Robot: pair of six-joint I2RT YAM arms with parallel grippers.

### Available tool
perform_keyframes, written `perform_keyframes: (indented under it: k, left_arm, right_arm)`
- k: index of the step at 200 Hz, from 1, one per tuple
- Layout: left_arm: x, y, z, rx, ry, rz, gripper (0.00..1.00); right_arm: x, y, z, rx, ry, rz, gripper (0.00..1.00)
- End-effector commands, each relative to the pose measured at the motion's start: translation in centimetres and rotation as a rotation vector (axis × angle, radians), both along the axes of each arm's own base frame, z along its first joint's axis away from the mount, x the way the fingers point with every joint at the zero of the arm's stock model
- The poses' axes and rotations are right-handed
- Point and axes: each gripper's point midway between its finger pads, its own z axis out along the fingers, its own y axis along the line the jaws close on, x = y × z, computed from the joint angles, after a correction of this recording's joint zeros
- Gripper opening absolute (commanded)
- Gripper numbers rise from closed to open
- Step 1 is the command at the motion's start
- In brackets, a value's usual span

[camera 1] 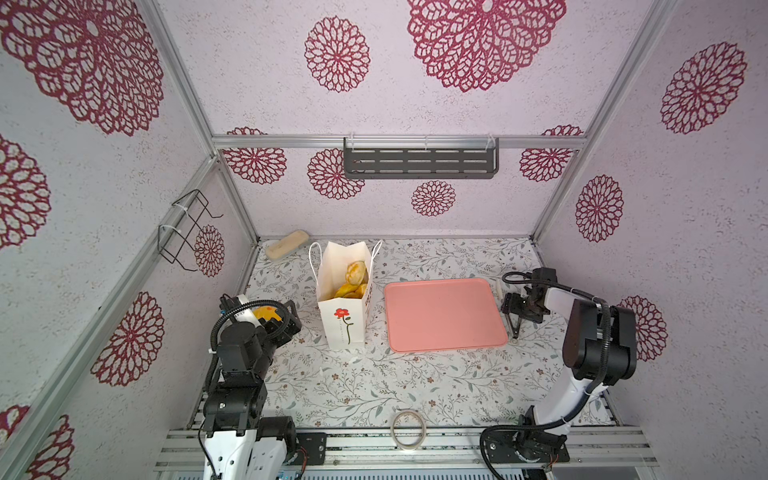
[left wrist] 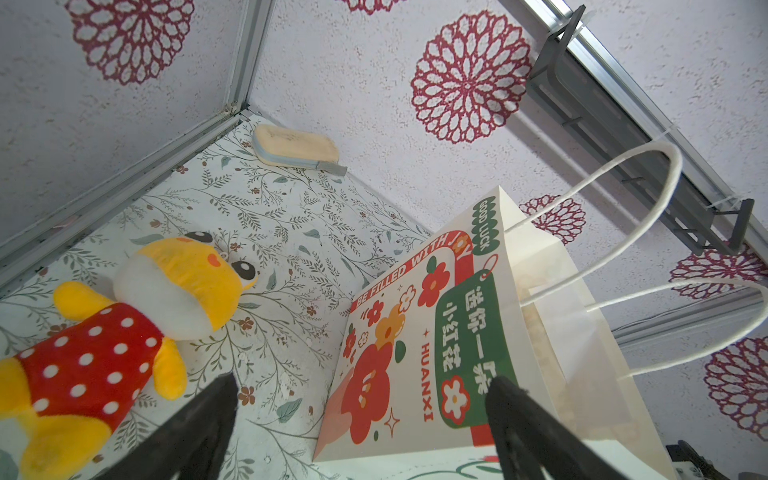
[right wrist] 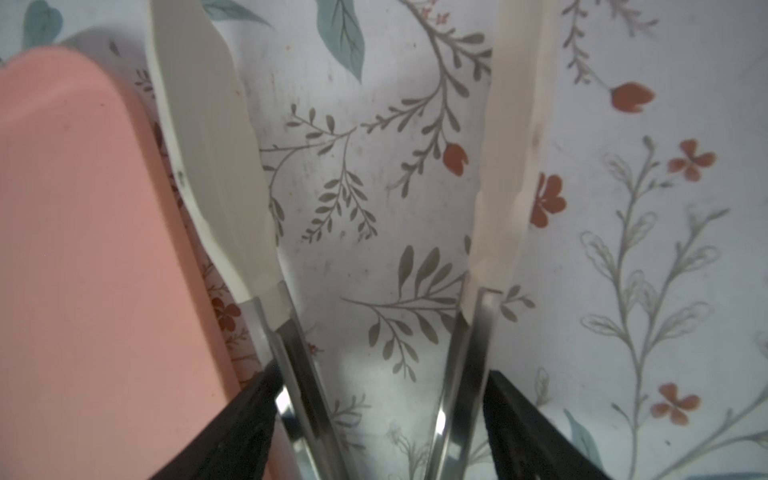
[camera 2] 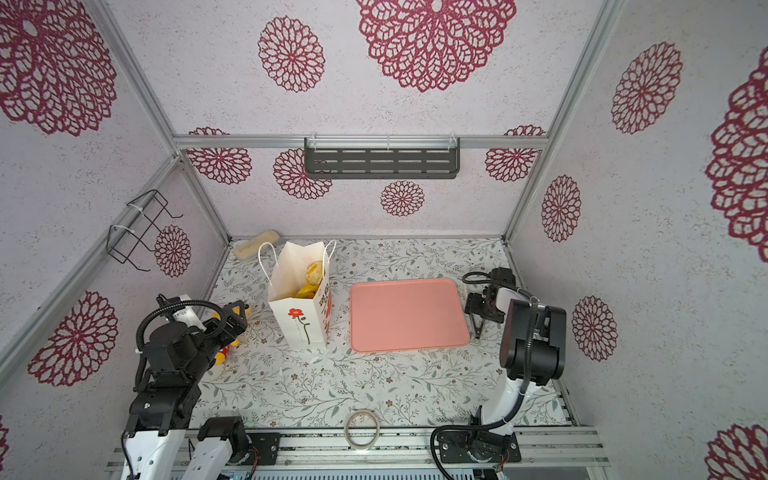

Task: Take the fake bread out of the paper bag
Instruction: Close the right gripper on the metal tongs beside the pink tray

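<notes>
Top views: paper bag stands upright on the desk, left of the pink tray; fake bread inside it.
Left wrist: left jaws wide apart, holding nothing, near the bag's printed side; plush toy lies beside.
Right wrist: right jaws pressed against both steel arms of the tongs, beside the tray.

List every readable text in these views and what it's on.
"GOOD LUCK": green tab on a side panel of the paper bag.
"BE FILLED WITH JOY": red band, same panel.
"送你一朵小红花": green label, same panel.
"HUANXI": red letters beside that label.
Too small to read: tiny print by the drawn flower on the bag's front; red print on the opposite side panel.
No other text seen.
</notes>
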Motion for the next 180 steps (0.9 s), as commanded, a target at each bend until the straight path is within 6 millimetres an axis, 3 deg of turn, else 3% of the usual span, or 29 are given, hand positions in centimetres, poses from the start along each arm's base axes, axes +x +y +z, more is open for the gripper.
perform_keyframes:
  k: [1, 46, 134, 180]
  left_arm:
    - [0.0, -0.3, 0.2, -0.003, -0.001, -0.012, 0.97]
    - [0.1, -0.3, -0.1, -0.006, 0.009, -0.017, 0.97]
    - [0.2, -0.7, -0.2, -0.016, 0.016, -0.032, 0.97]
    - [0.2, -0.8, 0.0, -0.017, 0.018, -0.043, 0.97]
  right_arm:
    - [0.4, -2.0, 0.3, -0.09, 0.009, -0.024, 0.79]
    - [0.6, -3.2, 1.3, -0.16, -0.018, -0.053, 0.8]
    - [-2.1, -1.8, 0.5, -0.169, -0.128, -0.156, 0.81]
    - [-2.7, -1.4, -0.1, -0.18, -0.128, -0.152, 0.72]
